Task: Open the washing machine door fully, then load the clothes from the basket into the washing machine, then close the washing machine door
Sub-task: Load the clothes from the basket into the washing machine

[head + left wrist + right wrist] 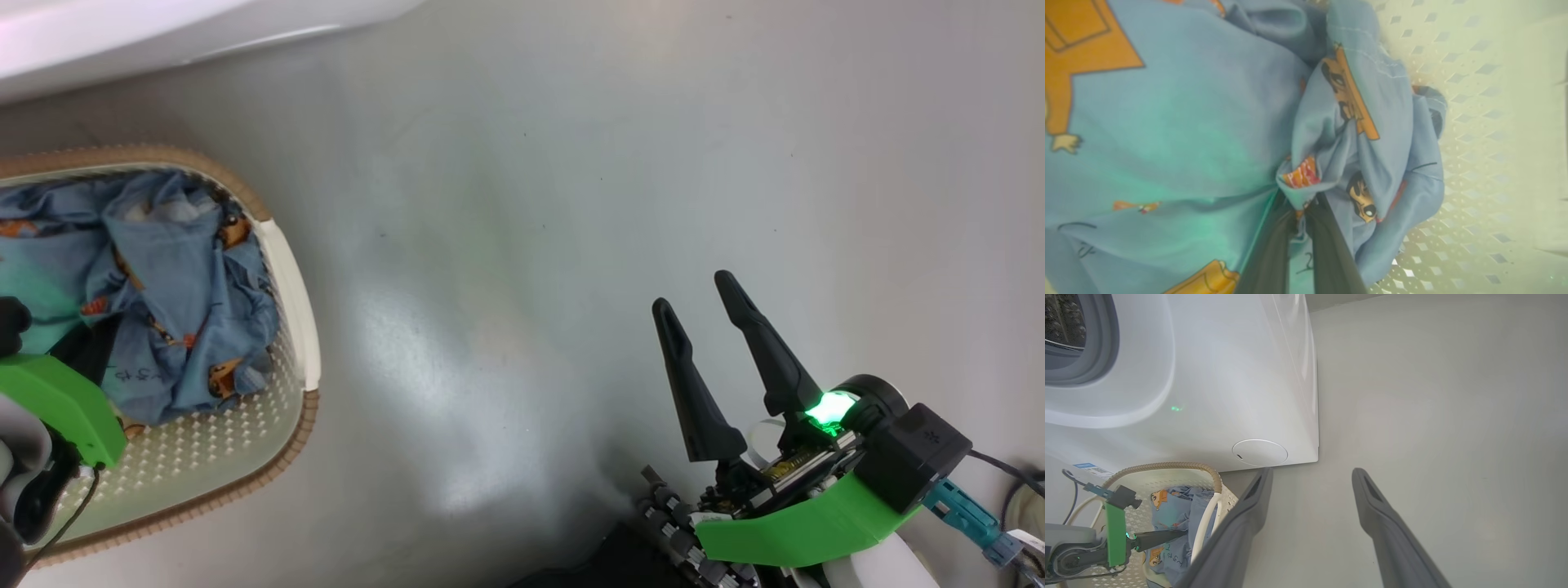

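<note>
Fingers (1271,249) of the left gripper (1299,204), at the near left, are pressed together on a bunched fold of the clothes (1167,122), light blue fabric printed with orange cartoon figures, pinched at the very tips. The bundle lies inside the basket (300,310), a cream perforated tub with a brown rim band, standing on the floor (531,245) at the left. None of the fabric looks raised above the rim yet. At the near right, the right gripper (692,294) hangs over bare grey floor with its two dark fingers spread apart. It holds nothing and is well apart from the basket. Farther off, just beyond the basket, stands the white washing machine (1229,375), with its round filter cover (1259,452) low on the front. Higher on that front, the drum mouth (1069,318) inside its grey rubber gasket (1106,343) looks uncovered. The washing machine door therefore seems already opened, though how fully cannot be told. By this judgement the task is at the start of its second step. The clothes are gripped but not yet carried to the drum, so loading them and closing the door remain.
</note>
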